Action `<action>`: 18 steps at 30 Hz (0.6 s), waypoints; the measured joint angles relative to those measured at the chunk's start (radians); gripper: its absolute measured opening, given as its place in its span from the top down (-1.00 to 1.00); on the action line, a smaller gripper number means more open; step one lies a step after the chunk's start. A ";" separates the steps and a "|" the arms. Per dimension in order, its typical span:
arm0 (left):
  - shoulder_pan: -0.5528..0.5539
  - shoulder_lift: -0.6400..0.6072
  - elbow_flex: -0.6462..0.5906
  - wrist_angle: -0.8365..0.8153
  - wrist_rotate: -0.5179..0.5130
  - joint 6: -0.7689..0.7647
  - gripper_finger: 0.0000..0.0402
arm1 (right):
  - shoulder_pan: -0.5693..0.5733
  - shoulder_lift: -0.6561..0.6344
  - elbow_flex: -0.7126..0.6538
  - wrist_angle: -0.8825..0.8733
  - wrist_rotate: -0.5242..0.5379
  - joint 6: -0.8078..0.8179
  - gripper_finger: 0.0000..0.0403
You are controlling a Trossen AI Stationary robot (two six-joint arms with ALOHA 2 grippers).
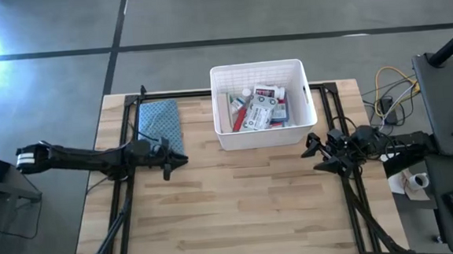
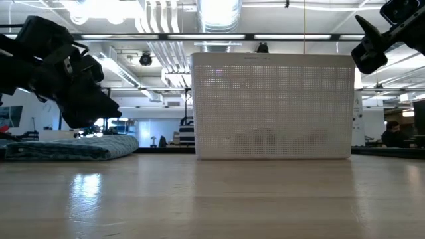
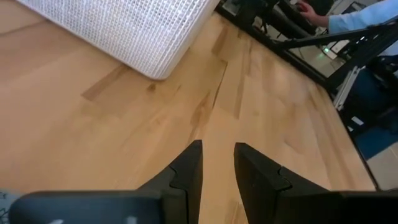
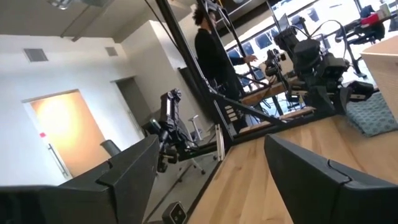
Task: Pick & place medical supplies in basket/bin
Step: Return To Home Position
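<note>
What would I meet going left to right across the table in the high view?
Blue-grey folded cloth → white bin → right gripper. The left gripper sits within the cloth's span, so it is left out.

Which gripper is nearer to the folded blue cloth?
Left. The left gripper is right beside a corner of the cloth; the right gripper is well away, on the far side of the white bin.

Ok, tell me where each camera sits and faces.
High: overhead, straight down on the table; both arms show.
Low: tabletop height, facing the bin; arms in upper corners.
Left wrist: over the left pincer, toward the bin's corner.
Right wrist: past the right pincer, into the room.
Shared: high and low both show the cloth.
</note>
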 joint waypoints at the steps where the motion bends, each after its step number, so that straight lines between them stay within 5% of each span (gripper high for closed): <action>1: 0.000 0.006 0.000 0.000 0.000 0.000 0.63 | 0.000 0.000 0.000 0.000 0.000 0.000 -0.39; 18: 0.000 0.060 0.000 0.000 0.000 0.000 0.63 | 0.000 0.000 0.000 0.000 0.000 0.000 -0.40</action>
